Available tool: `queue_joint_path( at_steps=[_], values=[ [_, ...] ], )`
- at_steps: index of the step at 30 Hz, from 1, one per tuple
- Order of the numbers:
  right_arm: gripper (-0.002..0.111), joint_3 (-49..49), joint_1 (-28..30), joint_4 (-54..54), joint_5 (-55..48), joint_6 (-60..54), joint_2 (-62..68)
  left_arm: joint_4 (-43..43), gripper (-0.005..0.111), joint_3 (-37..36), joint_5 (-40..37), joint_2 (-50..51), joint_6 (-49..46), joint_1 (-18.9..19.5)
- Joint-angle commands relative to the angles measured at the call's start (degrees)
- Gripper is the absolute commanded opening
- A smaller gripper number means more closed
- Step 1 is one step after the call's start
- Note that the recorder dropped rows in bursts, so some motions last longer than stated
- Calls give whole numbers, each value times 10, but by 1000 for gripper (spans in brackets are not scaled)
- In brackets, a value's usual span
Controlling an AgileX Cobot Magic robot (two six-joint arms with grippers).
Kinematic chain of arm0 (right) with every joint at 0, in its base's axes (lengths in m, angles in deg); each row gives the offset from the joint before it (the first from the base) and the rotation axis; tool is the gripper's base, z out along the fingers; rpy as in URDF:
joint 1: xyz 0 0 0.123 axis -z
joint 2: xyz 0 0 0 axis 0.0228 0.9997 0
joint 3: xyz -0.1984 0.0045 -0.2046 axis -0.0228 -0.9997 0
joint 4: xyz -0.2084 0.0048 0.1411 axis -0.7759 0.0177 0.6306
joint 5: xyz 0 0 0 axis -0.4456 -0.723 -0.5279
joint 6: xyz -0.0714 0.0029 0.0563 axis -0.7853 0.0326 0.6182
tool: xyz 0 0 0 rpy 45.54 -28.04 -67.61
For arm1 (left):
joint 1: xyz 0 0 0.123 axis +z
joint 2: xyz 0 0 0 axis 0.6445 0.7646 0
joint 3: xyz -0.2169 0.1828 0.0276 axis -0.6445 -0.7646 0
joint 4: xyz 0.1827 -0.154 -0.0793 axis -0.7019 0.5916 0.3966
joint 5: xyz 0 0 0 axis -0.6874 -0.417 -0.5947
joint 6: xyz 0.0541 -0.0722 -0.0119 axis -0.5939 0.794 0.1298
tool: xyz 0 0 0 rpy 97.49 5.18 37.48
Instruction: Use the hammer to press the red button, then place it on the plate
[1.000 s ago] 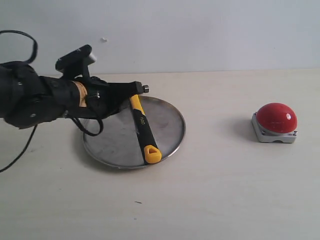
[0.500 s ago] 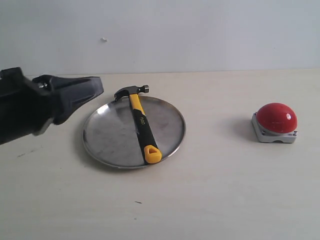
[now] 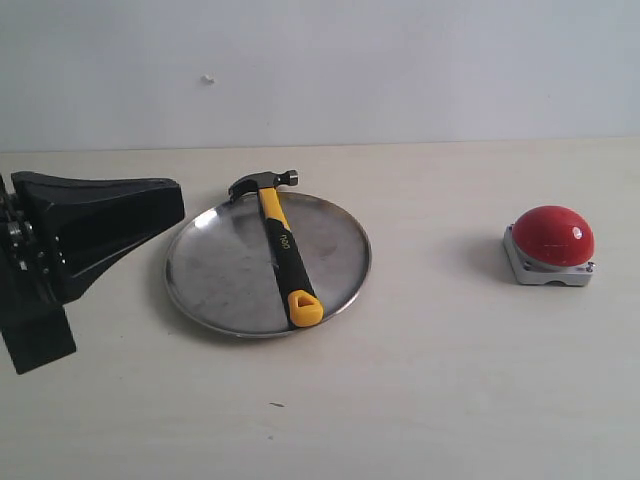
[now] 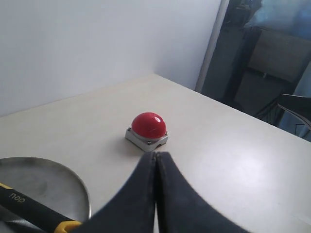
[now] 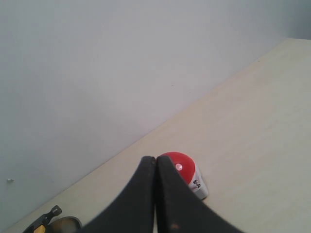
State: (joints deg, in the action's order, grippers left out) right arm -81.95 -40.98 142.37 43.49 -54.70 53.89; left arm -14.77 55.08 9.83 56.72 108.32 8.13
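Note:
The hammer (image 3: pixel 283 245) lies across the silver plate (image 3: pixel 220 275), its dark head past the far rim and its yellow handle end at the near rim. The hammer's handle (image 4: pixel 29 211) and the plate (image 4: pixel 53 179) also show in the left wrist view. The red button (image 3: pixel 553 236) sits on its grey base at the right, untouched. My left gripper (image 3: pixel 178 197) is at the left edge, left of the plate, shut and empty. In the left wrist view my left gripper (image 4: pixel 156 154) points toward the red button (image 4: pixel 148 125). My right gripper (image 5: pixel 155 159) is shut and empty, with the red button (image 5: pixel 181 167) beyond it.
The pale tabletop (image 3: pixel 420 380) runs up to a white wall (image 3: pixel 400 60) at the back. In the left wrist view the table's far edge (image 4: pixel 252 116) borders a dark area with furniture.
My left arm has drawn back to the left, away from the plate, leaving the hammer lying on it. The hammer and button have not moved.

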Motion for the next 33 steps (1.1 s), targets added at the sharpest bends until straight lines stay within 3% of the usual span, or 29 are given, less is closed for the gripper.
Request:
queue_joint_path(
  at_steps=[1, 17, 19, 22, 24, 28, 30, 33],
  values=[
    [0, -3, -2, -6, -5, -1, -2, -1, 0, -3, 3, -4, -2, -1],
    [0, -3, -2, -6, -5, -1, -2, 9, 0, -3, 30, -5, -4, 0],
    [0, -3, -2, -6, -5, -1, -2, 67, 0, -3, 63, -5, -6, 0],
    [0, -3, -2, -6, -5, -1, -2, 222, 0, -3, 45, -9, -20, 4],
    [0, -3, -2, -6, -5, -1, -2, 256, 0, -3, 7, -41, -10, 22],
    [0, -3, -2, -6, -5, -1, -2, 258, 0, -33, -144, -162, 63, 88],
    [0, -3, -2, -6, -5, -1, -2, 258, 0, -82, -189, -257, 68, 135],
    [0, -3, -2, -6, -5, -1, -2, 255, 0, -194, -188, -397, 94, 219]
  ],
)
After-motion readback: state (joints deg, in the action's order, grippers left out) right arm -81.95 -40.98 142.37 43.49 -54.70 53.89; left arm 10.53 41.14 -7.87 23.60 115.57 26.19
